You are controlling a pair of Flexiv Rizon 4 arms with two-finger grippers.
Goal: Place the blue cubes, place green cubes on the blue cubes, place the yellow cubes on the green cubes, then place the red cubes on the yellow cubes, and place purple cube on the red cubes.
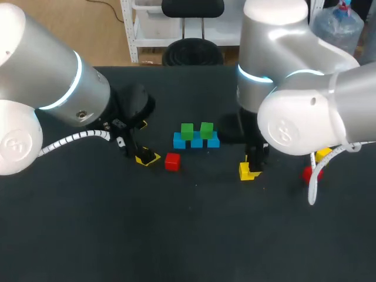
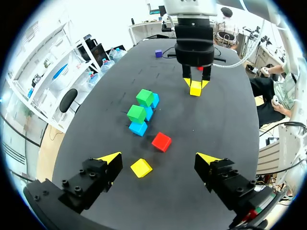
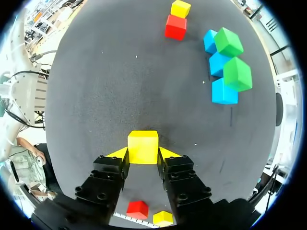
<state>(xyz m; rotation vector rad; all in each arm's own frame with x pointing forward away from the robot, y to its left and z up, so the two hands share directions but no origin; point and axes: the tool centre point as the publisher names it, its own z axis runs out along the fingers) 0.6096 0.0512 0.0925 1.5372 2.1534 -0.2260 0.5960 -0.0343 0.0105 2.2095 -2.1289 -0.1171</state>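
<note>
Yellow plastic cube (image 3: pixel 143 143) clamped in right gripper (image 3: pixel 143 154) | left gripper (image 2: pixel 158 160) apart | risk: nudging green plastic cubes (image 3: pixel 237 74) off blue plastic cubes (image 3: pixel 223 92), right gripper's 1 o'clock

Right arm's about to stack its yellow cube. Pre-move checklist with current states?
1. right pincer shut on yellow cube: ok.
2. blue cubes, three in a row: ok.
3. green cubes, two seated on the blue row: ok.
4. green tops bare: ok.
5. left pincer open, away from the stack: ok.
6. yellow cube lifted off the table: cannot tell.
</note>
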